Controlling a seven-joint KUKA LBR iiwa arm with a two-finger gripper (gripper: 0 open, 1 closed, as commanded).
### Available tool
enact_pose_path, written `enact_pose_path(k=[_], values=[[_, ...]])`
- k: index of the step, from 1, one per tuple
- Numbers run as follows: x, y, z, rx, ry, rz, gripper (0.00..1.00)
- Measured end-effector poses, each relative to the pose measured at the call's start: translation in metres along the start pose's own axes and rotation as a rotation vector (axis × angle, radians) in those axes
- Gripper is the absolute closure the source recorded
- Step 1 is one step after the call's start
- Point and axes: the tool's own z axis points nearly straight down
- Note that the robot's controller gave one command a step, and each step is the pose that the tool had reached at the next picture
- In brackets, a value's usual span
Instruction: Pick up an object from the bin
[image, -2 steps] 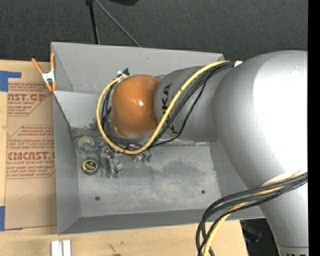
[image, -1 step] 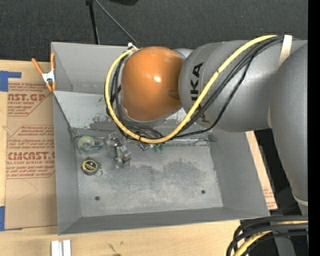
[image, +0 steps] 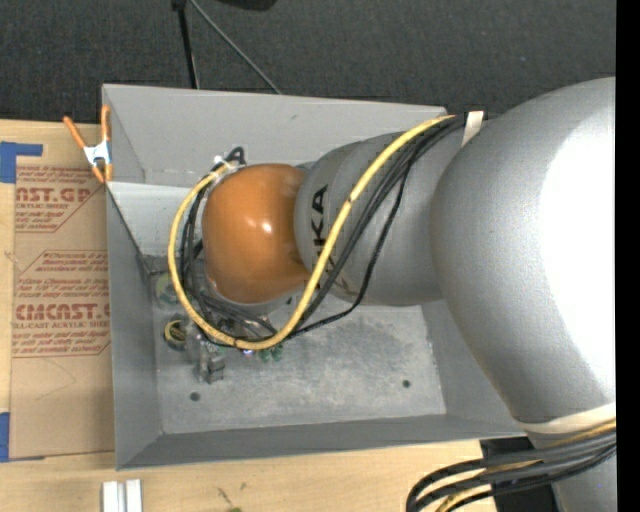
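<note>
My gripper (image: 212, 364) reaches down into the left part of the bin, and only a dark bit of it shows below the arm's orange cover. Just left of it, touching or nearly so, lies a small yellowish round thing (image: 176, 331) on the bin floor. A small grey-green thing (image: 161, 288) sits farther up against the left wall. A small green piece (image: 271, 351) peeks out at the cover's lower right edge. Whatever lies directly under the gripper is hidden.
The arm, with its orange cover and yellow and black cables, spans the bin from the right and hides its middle and back. Bare grey bin floor shows along the front and at the right front.
</note>
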Motion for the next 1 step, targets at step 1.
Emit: enact_pose_path(k=[1], values=[[0.0018, 0.0045, -0.0804, 0.001, -0.014, -0.002, 1.00]])
